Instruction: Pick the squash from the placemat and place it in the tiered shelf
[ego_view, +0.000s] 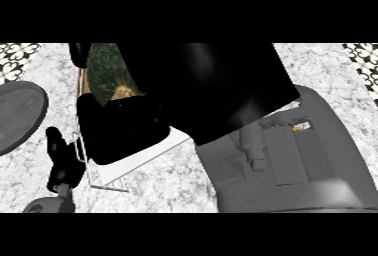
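Observation:
The squash (109, 75) is dark green with a yellowish spot at its lower end and shows at the upper left, partly hidden. My right hand (199, 90) fills the middle of the view as a large black shape, and its fingers (122, 130) curl round the squash's lower part. Its grey forearm (295, 165) comes in from the lower right. Under the hand lies a white tier of the tiered shelf (140, 161), with thin posts along its left side. My left hand (63, 160) rests at the lower left, fingers up. The placemat does not show.
A round grey plate (18, 117) lies on the speckled counter (177, 190) at the left edge. Black-and-white patterned tiles (15, 60) show in both top corners. My right arm hides most of the counter's middle and right.

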